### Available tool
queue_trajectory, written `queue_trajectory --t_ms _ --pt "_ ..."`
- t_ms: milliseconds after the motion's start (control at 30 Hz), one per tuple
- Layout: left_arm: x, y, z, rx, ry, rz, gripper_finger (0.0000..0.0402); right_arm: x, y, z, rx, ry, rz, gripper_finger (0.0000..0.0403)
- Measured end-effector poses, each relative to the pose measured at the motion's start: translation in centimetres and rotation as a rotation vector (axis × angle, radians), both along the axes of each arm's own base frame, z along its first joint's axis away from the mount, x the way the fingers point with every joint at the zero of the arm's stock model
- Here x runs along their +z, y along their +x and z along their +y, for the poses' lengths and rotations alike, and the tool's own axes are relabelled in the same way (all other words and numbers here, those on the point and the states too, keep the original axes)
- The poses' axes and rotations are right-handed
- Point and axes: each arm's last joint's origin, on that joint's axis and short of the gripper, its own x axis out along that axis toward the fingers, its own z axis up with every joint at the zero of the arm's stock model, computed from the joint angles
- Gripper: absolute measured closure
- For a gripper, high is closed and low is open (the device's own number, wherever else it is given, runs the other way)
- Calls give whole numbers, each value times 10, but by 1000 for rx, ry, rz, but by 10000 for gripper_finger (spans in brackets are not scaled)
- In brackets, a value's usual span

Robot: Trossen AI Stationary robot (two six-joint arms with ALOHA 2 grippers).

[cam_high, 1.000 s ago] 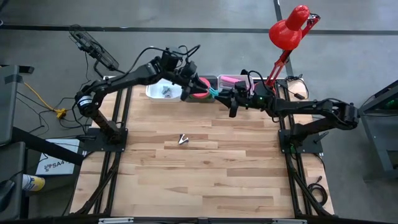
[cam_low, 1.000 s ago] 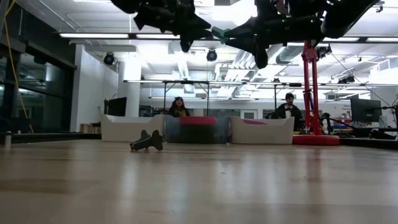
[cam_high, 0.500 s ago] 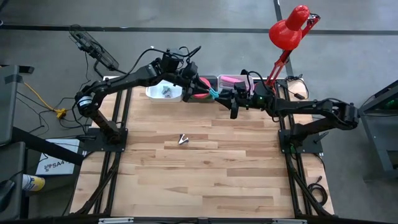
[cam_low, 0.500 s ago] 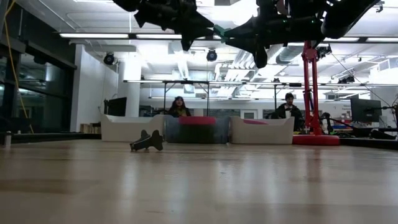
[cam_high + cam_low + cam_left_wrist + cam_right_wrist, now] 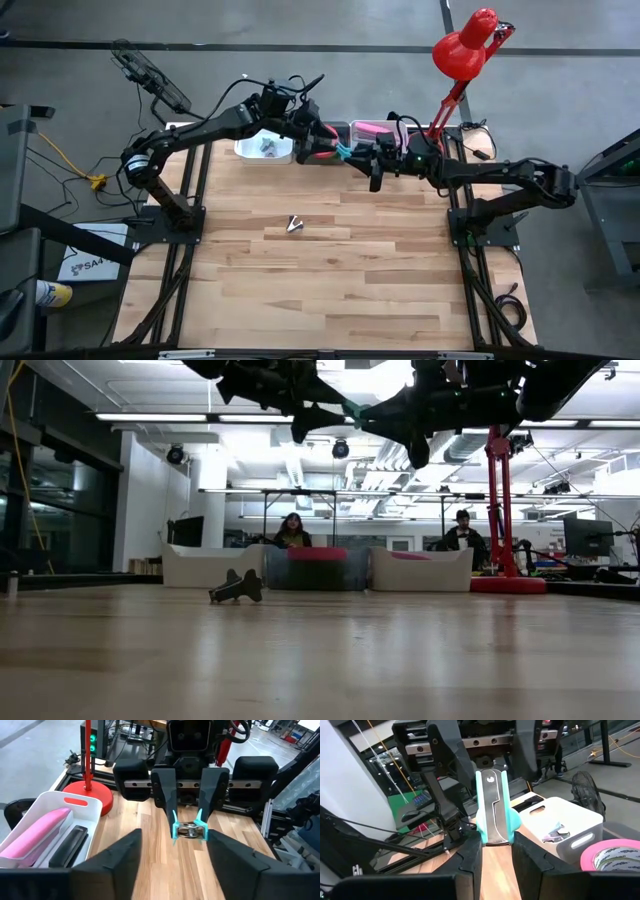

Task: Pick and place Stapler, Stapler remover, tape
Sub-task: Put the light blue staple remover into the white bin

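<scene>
My right gripper (image 5: 495, 841) is shut on a teal and silver staple remover (image 5: 492, 812), held high over the far part of the table (image 5: 346, 151). My left gripper (image 5: 174, 840) is open and faces it from the table's left. Its fingers stand wide on either side of the remover's free end without touching it. A pink tape roll (image 5: 615, 855) lies in the dark middle bin (image 5: 320, 150). No green rolls show. A pink stapler (image 5: 47, 837) and a black one (image 5: 72, 847) lie in the white bin (image 5: 30, 820) on the right. My right gripper pinches the staple remover between its two fingers by its teal sides (image 5: 481, 832), at the end nearer the wrist. The fingers come level from the table's right and lie along it. The remover is lifted clear, its free end (image 5: 490, 779) sticking out toward the left gripper.
A small dark staple remover (image 5: 293, 224) stands on the wooden table near its middle, also seen in the low view (image 5: 237, 587). A white bin (image 5: 265, 148) with small items sits at the far edge. A red lamp (image 5: 465, 50) stands at the far right. People sit beyond the table.
My left gripper has opened wider around the staple remover in my right gripper, and has hardly moved from its place. The right gripper and the remover have kept still.
</scene>
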Motion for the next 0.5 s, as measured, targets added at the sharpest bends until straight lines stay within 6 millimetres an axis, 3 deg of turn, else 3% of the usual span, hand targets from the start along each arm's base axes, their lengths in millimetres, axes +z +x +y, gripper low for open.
queue_trajectory --t_ms 167,500 --pt "0 0 -1 -6 -1 -2 138 0 0 0 -2 -5 3 330" --pt "0 5 -9 -12 16 0 131 -1 -1 -3 -47 -33 13 330"
